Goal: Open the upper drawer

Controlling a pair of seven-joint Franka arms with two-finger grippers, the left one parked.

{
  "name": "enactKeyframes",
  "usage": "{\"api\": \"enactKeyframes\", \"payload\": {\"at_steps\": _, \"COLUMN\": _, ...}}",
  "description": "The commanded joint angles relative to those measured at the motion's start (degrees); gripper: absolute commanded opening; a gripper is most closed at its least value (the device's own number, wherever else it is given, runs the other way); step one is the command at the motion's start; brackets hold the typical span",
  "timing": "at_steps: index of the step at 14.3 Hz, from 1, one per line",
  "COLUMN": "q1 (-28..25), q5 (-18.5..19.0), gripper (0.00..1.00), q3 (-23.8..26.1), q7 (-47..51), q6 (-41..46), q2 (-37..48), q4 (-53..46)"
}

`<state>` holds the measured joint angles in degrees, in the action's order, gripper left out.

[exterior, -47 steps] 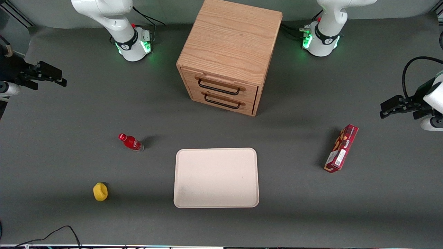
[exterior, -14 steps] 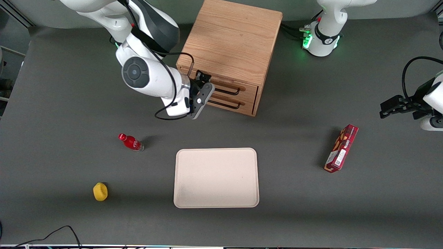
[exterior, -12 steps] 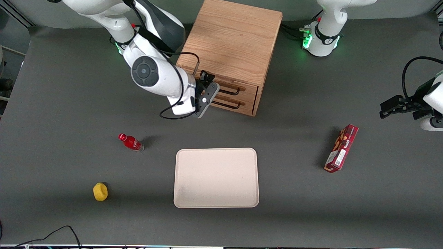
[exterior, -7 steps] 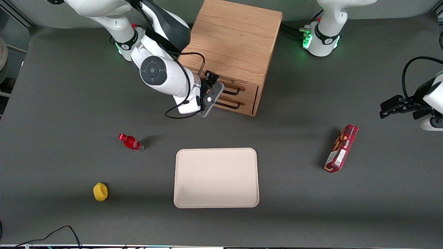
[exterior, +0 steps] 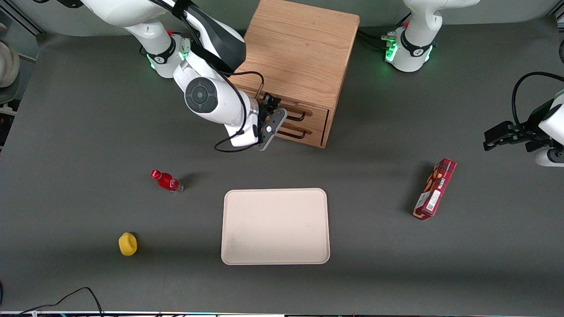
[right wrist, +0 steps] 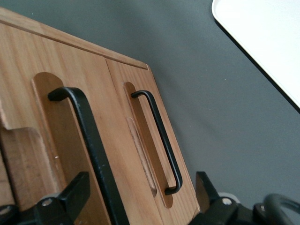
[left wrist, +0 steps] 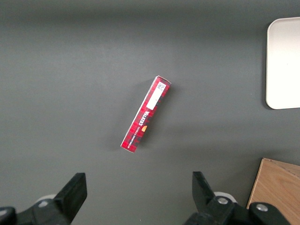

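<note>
The wooden cabinet stands at the table's back middle with both drawers shut. The upper drawer has a thin black wire handle; the lower drawer sits under it. My right gripper is open, right in front of the drawer fronts and covering part of both. In the right wrist view the upper drawer's handle runs between the open fingers of the gripper, close to one finger. The lower handle lies beside it, nearer the other finger.
A pale tray lies nearer the front camera than the cabinet. A red bottle and a yellow object lie toward the working arm's end. A red box lies toward the parked arm's end, also in the left wrist view.
The right arm came in from the table's end and slid along the drawer fronts toward the middle of the handles. The gripper stayed open. The drawers have not moved.
</note>
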<state>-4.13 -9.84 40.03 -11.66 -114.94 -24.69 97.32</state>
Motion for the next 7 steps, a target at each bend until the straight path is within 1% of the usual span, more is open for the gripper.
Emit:
{"api": "enactKeyframes", "payload": {"at_steps": 1, "q1": -0.2, "q5": 2.6, "gripper": 1.00, "q3": 0.6, "q7": 1.5, "q6": -2.0, "q2": -1.1, "q4": 0.7}}
{"api": "enactKeyframes", "payload": {"at_steps": 5, "q1": 0.0, "q5": 5.0, "gripper": 1.00, "q3": 0.4, "q7": 1.5, "q6": -3.2, "q2": -3.4, "q4": -0.4}}
{"api": "enactKeyframes", "payload": {"at_steps": 7, "q1": 0.1, "q5": 5.2, "gripper": 1.00, "q3": 0.0, "q7": 1.5, "q6": -3.2, "q2": -4.6, "q4": -2.1}}
